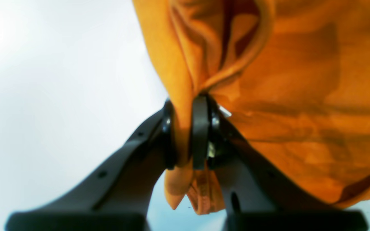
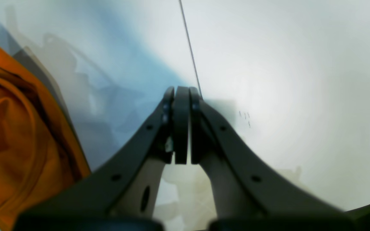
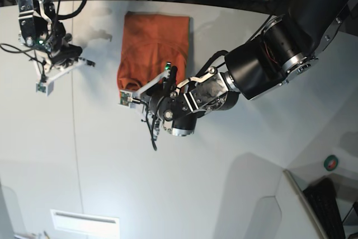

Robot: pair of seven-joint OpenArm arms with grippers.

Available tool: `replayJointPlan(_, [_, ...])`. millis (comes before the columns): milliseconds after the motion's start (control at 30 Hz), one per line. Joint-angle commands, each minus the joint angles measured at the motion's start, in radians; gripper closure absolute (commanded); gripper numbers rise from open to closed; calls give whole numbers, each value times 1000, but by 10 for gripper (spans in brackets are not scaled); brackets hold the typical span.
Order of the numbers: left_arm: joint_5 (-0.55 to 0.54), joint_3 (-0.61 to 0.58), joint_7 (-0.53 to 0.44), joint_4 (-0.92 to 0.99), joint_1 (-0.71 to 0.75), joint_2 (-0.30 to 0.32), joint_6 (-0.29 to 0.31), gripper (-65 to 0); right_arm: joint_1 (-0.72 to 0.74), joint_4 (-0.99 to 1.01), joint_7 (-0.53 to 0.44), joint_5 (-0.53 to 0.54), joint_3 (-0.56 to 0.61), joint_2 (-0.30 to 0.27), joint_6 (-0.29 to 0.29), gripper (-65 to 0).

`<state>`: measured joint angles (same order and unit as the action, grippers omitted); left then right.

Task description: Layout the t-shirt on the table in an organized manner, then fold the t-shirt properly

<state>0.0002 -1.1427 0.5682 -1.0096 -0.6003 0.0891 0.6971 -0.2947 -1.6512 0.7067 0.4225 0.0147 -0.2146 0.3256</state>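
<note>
The base view looks down from high above the worktop (image 3: 112, 183), taking in both arms and the whole orange t-shirt (image 3: 154, 48) from well back. The left wrist view sits just behind the left gripper (image 1: 185, 134), looking out along its jaws at very close range, so orange cloth fills most of the picture and blurs. The right wrist view sits the same way behind the right gripper (image 2: 181, 125), facing down its jaws onto bare white worktop (image 2: 284, 80) with its thin dark seam line (image 2: 189, 45). A slice of the t-shirt (image 2: 14, 128) shows at that view's left edge. All three views share the shirt and the white surface.
</note>
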Motion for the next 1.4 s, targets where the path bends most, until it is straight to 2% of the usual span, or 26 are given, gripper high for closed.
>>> replayJointPlan(0, [-1, 7, -12, -15, -30, -9, 1, 0, 5, -16, -15, 2, -5, -7, 0, 0])
replayJointPlan(133, [-1, 8, -12, -15, -30, -7, 1, -8, 5, -16, -15, 2, -3, -7, 0, 0])
replayJointPlan(567, [-13, 17, -7, -16, -79, -7, 1, -387, 4, -16, -15, 3, -2, -7, 0, 0])
replayJointPlan(633, [-13, 17, -7, -16, -85, -5, 1, -438, 4, -16, -15, 3, -2, -7, 0, 0])
replayJointPlan(700, [-13, 20, -7, -16, -88, -4, 1, -461, 4, -16, -15, 3, -2, -7, 0, 0])
replayJointPlan(800, [-15, 20, -4, -61, -106, 1, 1, -457, 4, -16, -15, 3, -2, -7, 0, 0])
replayJointPlan(867, [-15, 23, -3, -116, -111, 30, 1, -457, 4, -16, -15, 3, -2, -7, 0, 0])
replayJointPlan(1000, [-27, 157, 26, -229, -74, 77, 1, -448, 2, -24, -14, 3, -2, -7, 0, 0])
replayJointPlan(1067, [-68, 258, 91, -268, -43, 91, 1, -377, -13, -28, -15, 3, -3, -7, 0, 0])
replayJointPlan(1133, [-127, 373, 125, -320, 10, 123, 1, -189, -33, -59, -17, -1, -5, -10, 0, 0])
replayJointPlan(1167, [-142, 428, 125, -355, 47, 150, 1, -61, -50, -80, -31, -1, -5, -15, 0, 0])
replayJointPlan(1200, [-153, 478, 125, -387, 87, 166, 1, 0, -68, -97, -55, -1, -5, -16, 0, 0])
replayJointPlan(1267, [-151, 579, 118, -450, 178, 194, 1, 0, -111, -122, -126, -3, -5, -21, 0, 0])
replayJointPlan(1367, [-119, 757, 68, -552, 343, 220, 1, 0, -192, -136, -295, -3, -5, -61, 0, 0])
